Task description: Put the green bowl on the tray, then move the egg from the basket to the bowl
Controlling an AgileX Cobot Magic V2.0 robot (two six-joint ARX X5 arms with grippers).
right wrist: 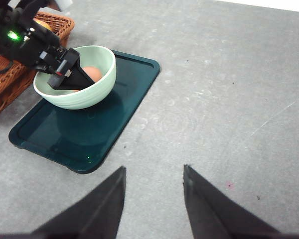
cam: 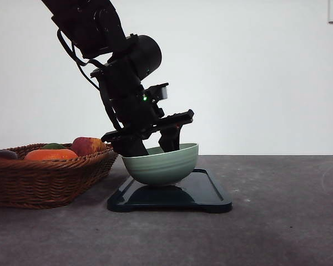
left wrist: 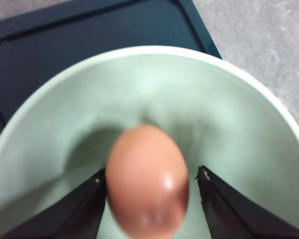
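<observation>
Grey speckled table [cam: 277,221], white wall [cam: 255,72]; apparently matte.

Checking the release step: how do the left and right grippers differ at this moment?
The left gripper reaches down into the green bowl with the egg between its fingers; the right gripper hangs above bare table, beside the tray. The left's gap holds the egg; the right's holds nothing. Both have dark fingers, spread apart.
</observation>
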